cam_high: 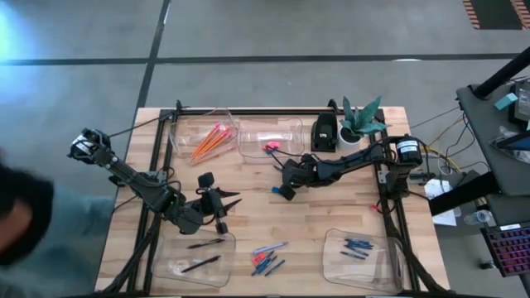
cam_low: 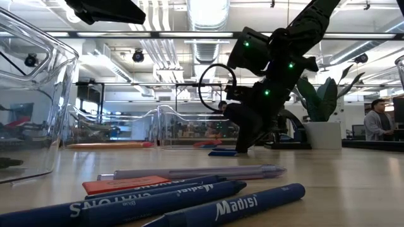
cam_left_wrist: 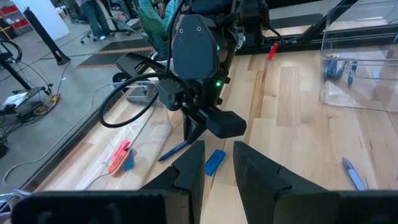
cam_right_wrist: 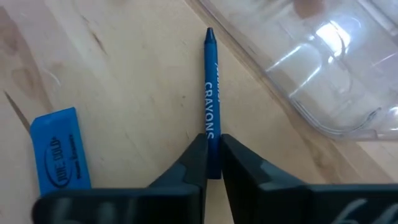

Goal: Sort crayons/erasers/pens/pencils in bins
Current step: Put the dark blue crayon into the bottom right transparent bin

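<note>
We see the right pincer (cam_right_wrist: 211,155) closed narrowly on one end of a slim blue crayon (cam_right_wrist: 209,102) lying flat on the pale wooden tabletop (cam_right_wrist: 124,81), mid-table. A flat blue rectangular eraser (cam_right_wrist: 60,152) lies near it, apart. A clear plastic bin (cam_right_wrist: 311,68) stands just beyond the crayon's tip. The left pincer (cam_left_wrist: 217,171) hovers partly open, holding nothing, by the near-left bin (cam_high: 195,258).

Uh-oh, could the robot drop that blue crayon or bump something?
Maybe. The right gripper pinches only the very end of the blue paper-wrapped crayon, so it might swing or slip when lifted. The flat blue eraser block lies close beside, and the clear plastic bin sits near the crayon's tip; either could get nudged.
</note>
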